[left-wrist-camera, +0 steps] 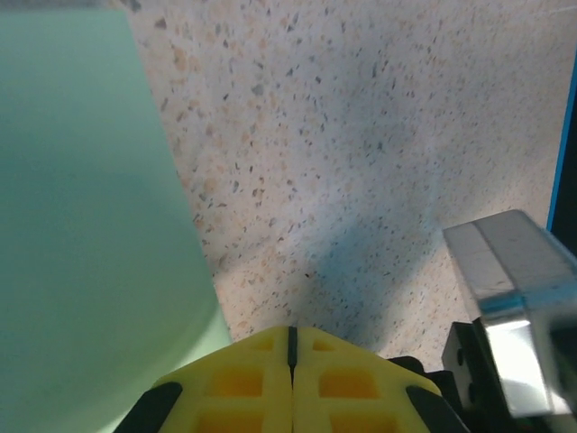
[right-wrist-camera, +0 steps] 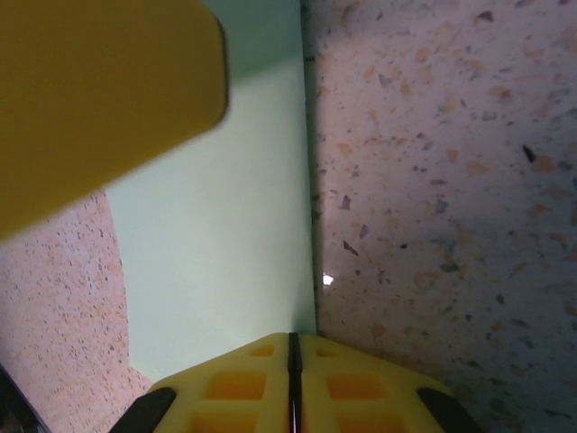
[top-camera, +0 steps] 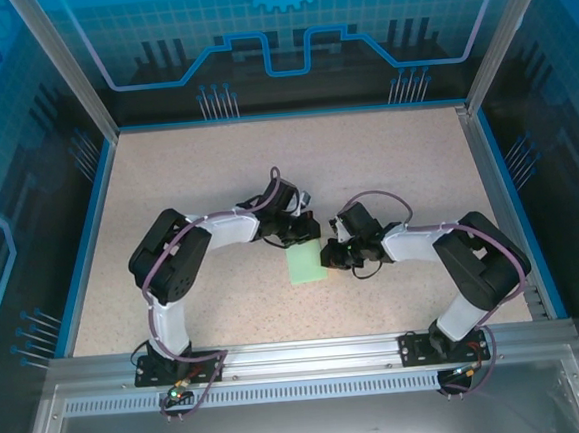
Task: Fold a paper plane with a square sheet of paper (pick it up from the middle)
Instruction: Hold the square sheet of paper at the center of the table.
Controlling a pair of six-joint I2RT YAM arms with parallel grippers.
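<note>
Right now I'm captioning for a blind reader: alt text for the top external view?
A pale green paper sheet lies in the middle of a beige table. Both arms bend inward, the left gripper at its far edge, the right gripper at its right edge.

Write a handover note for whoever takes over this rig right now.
Left tool: shut, with nothing visibly held. The sheet of paper lies just beside it.
Right tool: shut, tips at the sheet's edge. Whether it pinches the sheet cannot be told.
Sheet: flat on the table between both tools. It looks like a narrow rectangle, so it is probably folded once.
Done: at most a first fold.
Left: the remaining creases. No dart shape yet.
</note>
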